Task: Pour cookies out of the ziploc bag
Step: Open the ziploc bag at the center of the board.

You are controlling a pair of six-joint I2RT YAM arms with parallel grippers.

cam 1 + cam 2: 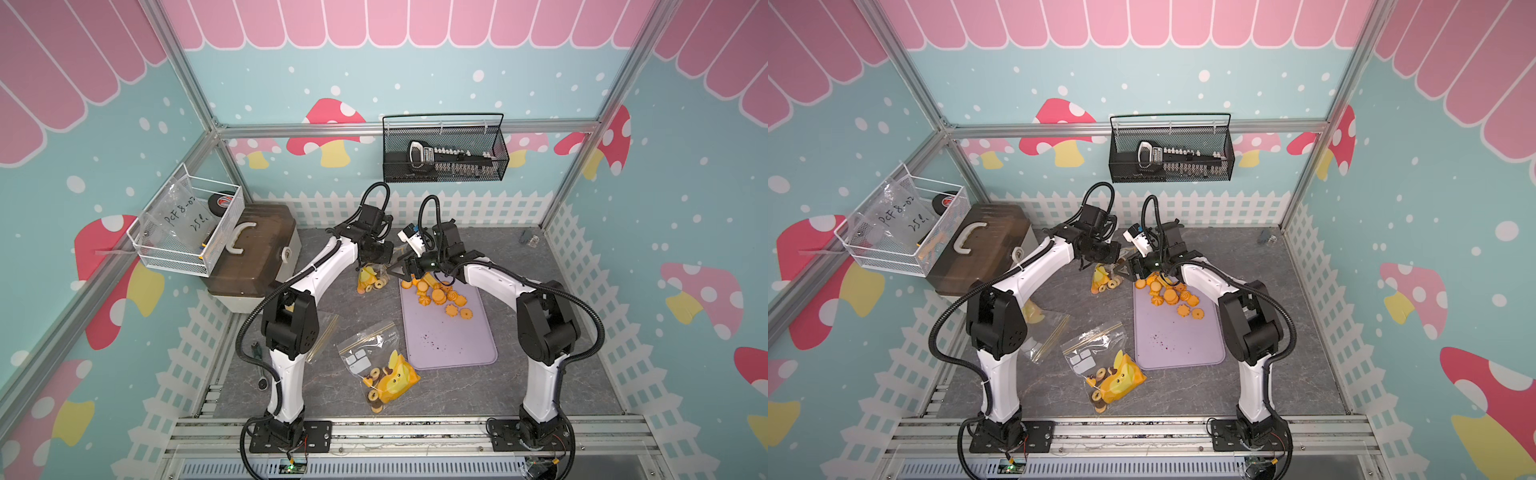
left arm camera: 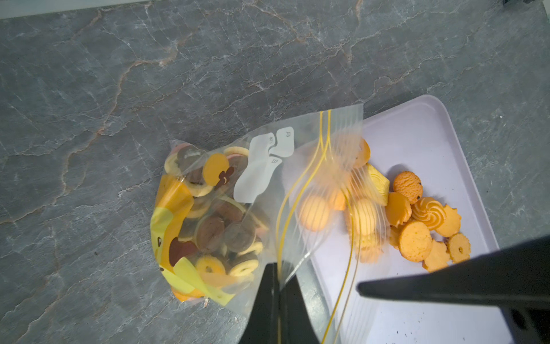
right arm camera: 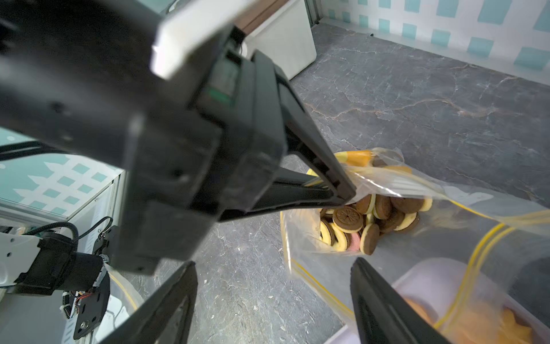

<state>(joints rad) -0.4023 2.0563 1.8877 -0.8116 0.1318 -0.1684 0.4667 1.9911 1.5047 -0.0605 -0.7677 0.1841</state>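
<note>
Not pouring yet, I'd say: left jaws clenched on the edge of the clear yellow-zipped ziploc bag, right jaws spread empty at its mouth, brown and yellow round cookies bunched deep inside, beside the lilac plastic tray, so next, close the right jaws on the mouth

White arms with black joints, cables, grippers.
</note>
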